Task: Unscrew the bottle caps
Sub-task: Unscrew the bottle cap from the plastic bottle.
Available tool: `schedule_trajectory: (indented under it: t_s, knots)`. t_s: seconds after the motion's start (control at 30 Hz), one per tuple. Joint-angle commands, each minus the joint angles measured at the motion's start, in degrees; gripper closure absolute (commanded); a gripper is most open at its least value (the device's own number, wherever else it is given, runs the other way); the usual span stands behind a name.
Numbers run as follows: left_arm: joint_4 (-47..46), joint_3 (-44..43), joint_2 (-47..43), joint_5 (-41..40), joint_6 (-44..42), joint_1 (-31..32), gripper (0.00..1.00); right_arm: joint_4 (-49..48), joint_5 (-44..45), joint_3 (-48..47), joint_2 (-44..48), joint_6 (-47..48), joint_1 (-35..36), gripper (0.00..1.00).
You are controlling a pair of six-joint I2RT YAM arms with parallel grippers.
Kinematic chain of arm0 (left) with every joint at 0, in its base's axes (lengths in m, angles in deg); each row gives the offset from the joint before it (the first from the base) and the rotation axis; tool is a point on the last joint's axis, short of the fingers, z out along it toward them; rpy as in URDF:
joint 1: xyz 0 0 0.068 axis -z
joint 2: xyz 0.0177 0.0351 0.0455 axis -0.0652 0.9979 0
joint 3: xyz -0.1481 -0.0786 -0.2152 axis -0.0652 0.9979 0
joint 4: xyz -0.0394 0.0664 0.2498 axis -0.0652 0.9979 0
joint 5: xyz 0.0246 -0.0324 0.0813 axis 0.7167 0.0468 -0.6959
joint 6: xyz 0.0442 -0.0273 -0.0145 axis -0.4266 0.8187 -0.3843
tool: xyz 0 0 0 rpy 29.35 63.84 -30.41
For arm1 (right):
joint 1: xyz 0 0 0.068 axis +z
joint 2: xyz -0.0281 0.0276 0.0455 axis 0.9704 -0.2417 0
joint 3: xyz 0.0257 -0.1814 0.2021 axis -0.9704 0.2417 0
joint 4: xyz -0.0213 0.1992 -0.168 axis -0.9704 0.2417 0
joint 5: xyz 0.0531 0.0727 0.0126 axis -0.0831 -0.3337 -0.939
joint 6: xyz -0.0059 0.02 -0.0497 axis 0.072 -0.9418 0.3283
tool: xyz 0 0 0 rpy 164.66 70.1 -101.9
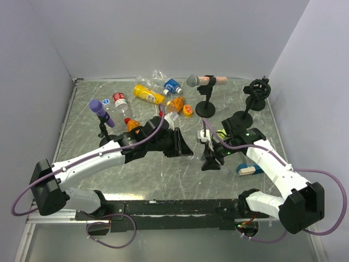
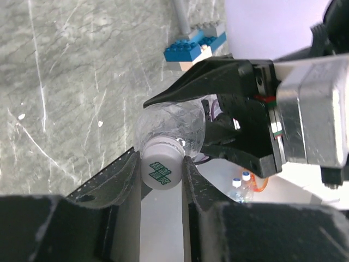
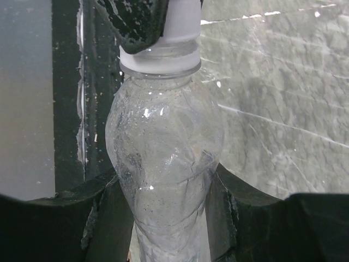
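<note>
Left arm (image 1: 87, 160) and right arm (image 1: 271, 164) are white shells with chunky black joints, matte black fingers (image 2: 117, 183), and purple cables (image 1: 19, 199) looping off each one, fwiw.

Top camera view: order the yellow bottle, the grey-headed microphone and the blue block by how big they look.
1-2. yellow bottle and grey-headed microphone: about alike, so unranked.
3. blue block: smallest, despite lying nearest the camera.
</note>
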Motion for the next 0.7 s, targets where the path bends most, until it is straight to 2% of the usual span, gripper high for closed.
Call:
schedule_trajectory:
  t_s: [0.0,0.13,0.23,0.33,0.4,0.47,0.53,0.67]
  knots:
    - [-1.14,-4.72,0.39,-1.28,6.79,0.59,0.99,-4.23,-2.86,-0.33,1.86,0.40,0.48,0.84]
    - [-6.49,-0.16,-3.29,-3.05,6.96,0.33,0.99,-4.15,-3.21,-0.41,1.69,0.40,0.22,0.84]
    - [-9.05,2.83,-4.88,-1.82,6.88,-0.37,0.88,-3.79,-3.56,-1.03,1.16,0.66,0.13,0.84]
    - [-10.10,3.28,-5.41,0.20,5.03,-0.90,0.61,-3.70,-3.83,-1.12,0.90,0.75,0.04,0.84]
    - [-11.33,3.19,-5.67,2.48,1.36,-1.25,0.34,-3.70,-3.91,-0.94,0.90,0.75,0.04,0.84]
    - [-11.34,2.75,-6.46,3.45,-2.60,-1.43,0.17,-3.62,-4.09,-0.86,1.16,0.83,0.04,0.84]
    - [-11.16,3.02,-7.78,3.54,-6.64,-1.43,0.07,-3.62,-4.18,-0.86,1.25,0.83,-0.05,0.84]
    - [-10.20,5.21,-11.46,5.39,-18.05,-1.61,0.02,-3.53,-4.35,-0.68,1.69,0.84,-0.14,0.84]
